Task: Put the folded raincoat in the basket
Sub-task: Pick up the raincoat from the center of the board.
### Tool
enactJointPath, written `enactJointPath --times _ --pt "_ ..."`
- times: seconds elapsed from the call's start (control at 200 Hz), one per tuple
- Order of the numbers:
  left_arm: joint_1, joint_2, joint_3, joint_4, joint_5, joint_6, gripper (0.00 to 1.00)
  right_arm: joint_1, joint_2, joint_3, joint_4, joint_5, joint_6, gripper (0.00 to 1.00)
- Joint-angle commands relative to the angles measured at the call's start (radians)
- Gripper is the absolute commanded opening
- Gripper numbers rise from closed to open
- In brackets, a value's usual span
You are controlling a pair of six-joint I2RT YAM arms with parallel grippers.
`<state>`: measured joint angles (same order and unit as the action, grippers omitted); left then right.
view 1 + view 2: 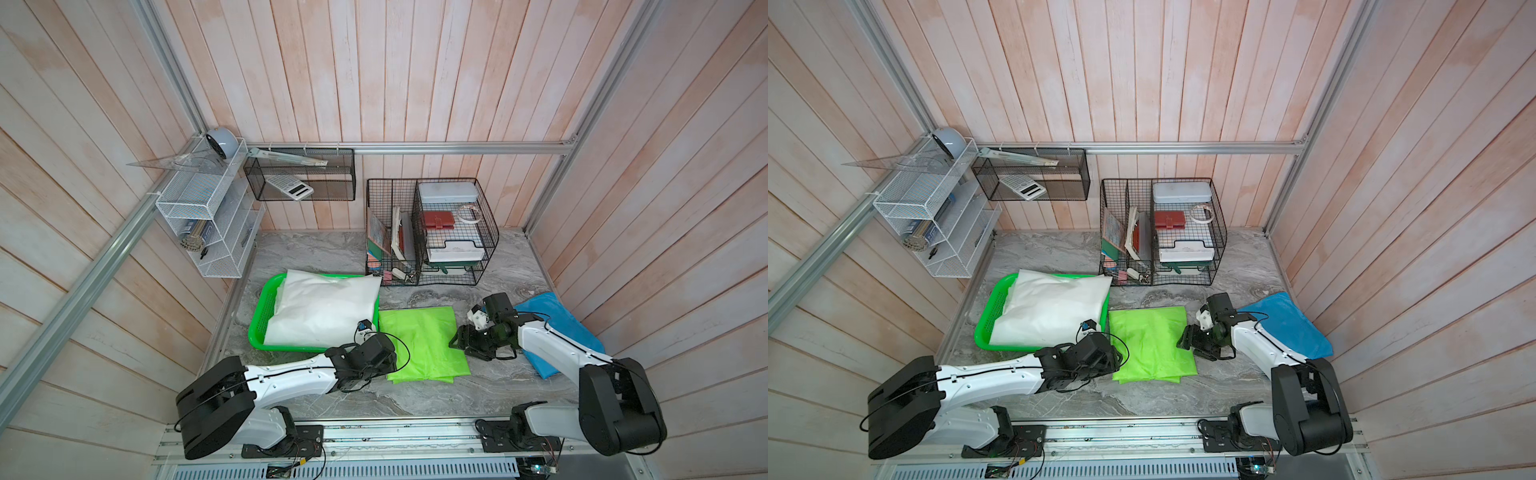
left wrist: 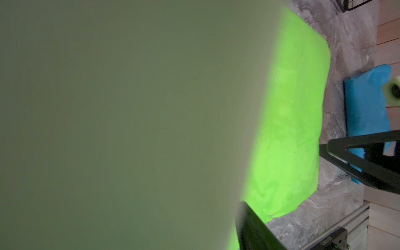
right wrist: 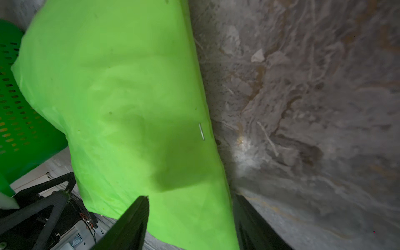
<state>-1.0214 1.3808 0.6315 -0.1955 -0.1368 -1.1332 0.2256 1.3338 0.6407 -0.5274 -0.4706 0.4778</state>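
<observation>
Low: left gripper (image 3: 61, 188), right gripper (image 1: 457, 341) flank raincoat (image 1: 419, 343) edges.

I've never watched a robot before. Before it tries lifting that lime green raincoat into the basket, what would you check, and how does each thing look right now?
1. Right gripper open at the lime green raincoat: ok, jaws apart astride its edge.
2. Left gripper ready at the opposite edge: cannot tell, its wrist view is mostly blurred out.
3. Raincoat folded and lying flat on the table: ok.
4. Free room in the basket: not ok, a white folded bundle fills most of it; the raincoat would probably have to go on top.
5. Blue folded sheet clear of the raincoat: ok, they lie apart.
</observation>
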Motion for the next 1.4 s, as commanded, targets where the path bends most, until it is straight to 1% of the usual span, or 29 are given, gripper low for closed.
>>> enactJointPath --times 0.0,0.19,0.34,0.445,0.62,0.68,0.775,0.915,1.005,1.075,1.13,1.19,1.295,1.395 --pt "0.013 0.054 -0.007 0.069 0.025 -0.010 0.60 -0.009 0.028 -0.003 0.021 -0.007 -0.013 0.68" --pt "0.017 0.122 -0.002 0.087 0.032 -0.017 0.57 -0.011 0.037 -0.014 0.029 -0.014 -0.005 0.68" --pt "0.020 0.165 -0.006 0.107 0.049 -0.028 0.53 -0.011 0.034 -0.035 0.033 -0.012 -0.001 0.68" --pt "0.019 0.196 -0.009 0.127 0.063 -0.038 0.48 -0.011 0.058 -0.052 0.056 -0.038 0.011 0.68" --pt "0.020 0.220 -0.016 0.142 0.071 -0.049 0.44 -0.011 0.083 -0.087 0.109 -0.078 0.040 0.68" --pt "0.020 0.225 -0.018 0.142 0.075 -0.050 0.43 -0.011 0.096 -0.095 0.129 -0.103 0.048 0.66" --pt "0.020 0.228 -0.020 0.143 0.077 -0.052 0.39 -0.011 0.112 -0.099 0.151 -0.124 0.059 0.60" --pt "0.018 0.227 -0.011 0.130 0.080 -0.050 0.33 -0.011 0.107 -0.089 0.145 -0.134 0.062 0.47" --pt "0.016 0.215 0.002 0.104 0.074 -0.041 0.28 -0.011 0.074 -0.078 0.122 -0.118 0.061 0.35" --pt "0.012 0.200 0.015 0.080 0.064 -0.030 0.25 -0.011 0.040 -0.075 0.108 -0.111 0.061 0.23" --pt "0.009 0.187 0.025 0.060 0.057 -0.024 0.20 -0.011 0.011 -0.072 0.095 -0.108 0.064 0.15" --pt "0.005 0.172 0.035 0.044 0.053 -0.018 0.15 -0.012 -0.024 -0.065 0.071 -0.105 0.064 0.09" --pt "-0.006 0.148 0.067 0.011 0.054 -0.003 0.07 -0.012 -0.094 -0.056 0.028 -0.100 0.074 0.02" --pt "-0.021 0.116 0.116 -0.039 0.043 0.019 0.03 -0.011 -0.166 -0.043 -0.020 -0.101 0.079 0.00"
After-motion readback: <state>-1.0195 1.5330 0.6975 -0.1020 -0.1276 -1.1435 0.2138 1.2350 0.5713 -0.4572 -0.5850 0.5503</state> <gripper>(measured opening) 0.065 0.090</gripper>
